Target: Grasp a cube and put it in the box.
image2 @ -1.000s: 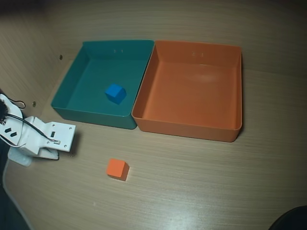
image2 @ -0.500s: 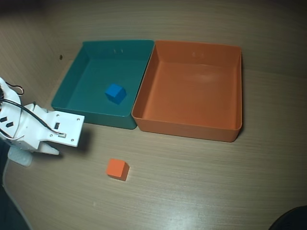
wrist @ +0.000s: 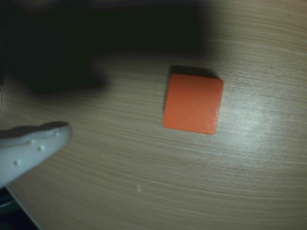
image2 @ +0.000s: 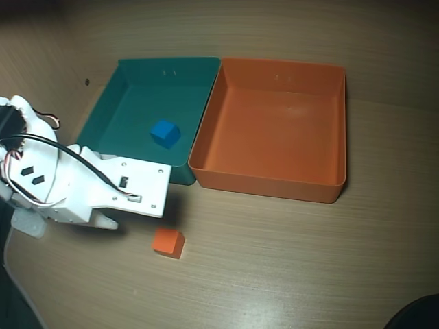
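Observation:
The small orange cube [image2: 168, 242] lies on the wooden table, in front of the two boxes. In the wrist view the cube [wrist: 194, 103] sits right of centre, with nothing touching it. The orange box [image2: 335, 185] stands at the back right and is empty. My gripper [image2: 140, 195] reaches in from the left and hovers just up and left of the cube. Its white body hides most of the fingers from above. In the wrist view only one white finger [wrist: 33, 148] shows at the lower left, well clear of the cube. A dark blur fills the top left.
A teal-green box [image2: 89, 147] stands left of the orange one, touching it, with a small blue cube [image2: 164, 133] inside. My arm's head overlaps its front wall. A dark object [image2: 415, 314] sits at the bottom right corner.
My arm has swung right from its place at the left edge, and the gripper head now hangs close to the orange cube. The cube and both boxes have not moved.

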`<action>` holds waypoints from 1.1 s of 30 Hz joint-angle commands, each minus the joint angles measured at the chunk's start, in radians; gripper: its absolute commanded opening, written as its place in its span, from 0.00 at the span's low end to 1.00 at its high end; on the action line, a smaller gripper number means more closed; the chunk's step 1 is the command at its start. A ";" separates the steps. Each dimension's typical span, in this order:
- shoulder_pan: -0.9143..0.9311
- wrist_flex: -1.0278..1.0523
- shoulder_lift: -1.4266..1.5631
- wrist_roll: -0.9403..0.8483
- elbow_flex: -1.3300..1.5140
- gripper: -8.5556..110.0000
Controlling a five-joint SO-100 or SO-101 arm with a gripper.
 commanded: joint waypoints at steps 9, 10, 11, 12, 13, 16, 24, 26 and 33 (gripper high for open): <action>0.008 -0.008 -0.253 -0.009 -0.305 0.40; 0.008 -0.008 -0.273 -0.009 -0.319 0.40; 0.014 -0.008 -0.291 -0.009 -0.334 0.40; 0.023 -0.008 -0.308 -0.011 -0.348 0.40; 0.032 -0.008 -0.324 -0.011 -0.362 0.40; 0.051 -0.008 -0.365 -0.011 -0.402 0.40; 0.080 -0.009 -0.500 -0.011 -0.480 0.40; 0.081 -0.009 -0.532 -0.011 -0.488 0.40; 0.081 -0.009 -0.623 -0.011 -0.489 0.40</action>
